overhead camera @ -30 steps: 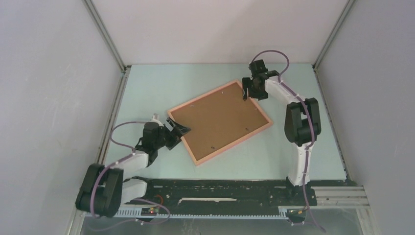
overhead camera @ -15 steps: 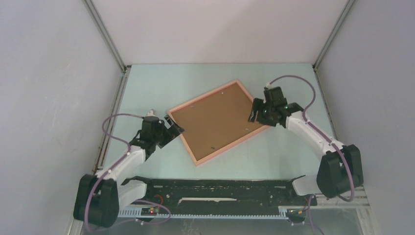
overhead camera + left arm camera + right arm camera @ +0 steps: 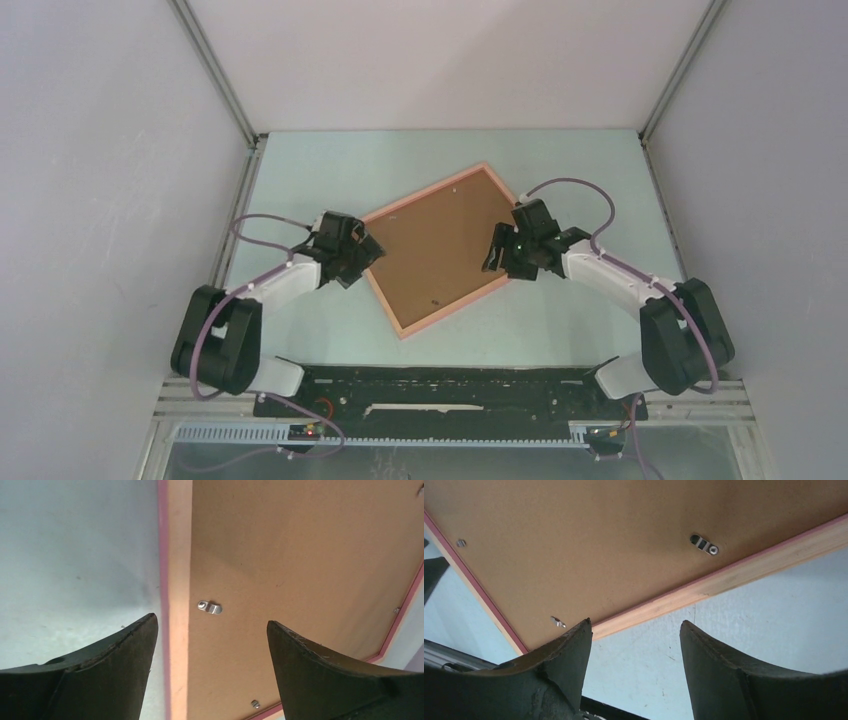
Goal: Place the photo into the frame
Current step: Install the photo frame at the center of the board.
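The frame (image 3: 448, 306) lies face down in the middle of the table, its salmon-pink rails around a plain brown backing board (image 3: 440, 250). The photo is hidden. My left gripper (image 3: 368, 250) is open over the frame's left side. In the left wrist view the gripper (image 3: 211, 620) has one jaw on each side of the rail (image 3: 179, 580), near a metal clip (image 3: 209, 607). My right gripper (image 3: 495, 255) is open at the frame's front edge. In the right wrist view the gripper (image 3: 635, 622) hangs over bare table just outside the rail (image 3: 724, 577).
Grey walls enclose the table on three sides, with metal posts at the back corners. A black base rail (image 3: 450, 385) runs along the near edge. More metal clips (image 3: 704, 544) sit along the backing board's edges.
Both arms have moved at the frame. The right gripper moved from the far corner down to the front edge. The left gripper moved only slightly at the left side. The frame stayed put.
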Robot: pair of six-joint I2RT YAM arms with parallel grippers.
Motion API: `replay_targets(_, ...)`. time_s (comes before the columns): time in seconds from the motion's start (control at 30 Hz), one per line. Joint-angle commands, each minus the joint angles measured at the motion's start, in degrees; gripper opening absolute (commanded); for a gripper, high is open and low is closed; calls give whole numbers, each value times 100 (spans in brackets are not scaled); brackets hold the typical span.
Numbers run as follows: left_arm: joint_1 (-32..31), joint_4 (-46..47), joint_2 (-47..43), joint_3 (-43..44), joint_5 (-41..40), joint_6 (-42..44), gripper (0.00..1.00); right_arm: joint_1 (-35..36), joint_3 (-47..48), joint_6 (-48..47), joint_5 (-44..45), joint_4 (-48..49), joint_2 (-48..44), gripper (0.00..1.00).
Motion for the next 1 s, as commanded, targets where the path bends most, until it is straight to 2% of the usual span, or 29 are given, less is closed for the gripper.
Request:
replay_targets(0.0,-236,-535,508,554,-237,-926,87,-47,-41,154,-167,527,266,72)
replay_targets(0.2,-425,-1164,700,873,-755,-1648,86,95,-246,453,35,829,396,68)
replay_targets(0.47,-541,-1454,969,1063,-890,-1739,86,516,-279,1540,1588,185,456,65)
replay_targets(0.67,-547,-1776,1318,1522,-870,-1536,88,709,-282,1911,1735,428,742,63)
replay_targets(0.97,-631,-2001,1467,1638,-982,-1595,87,757,-281,2032,1887,426,916,56)
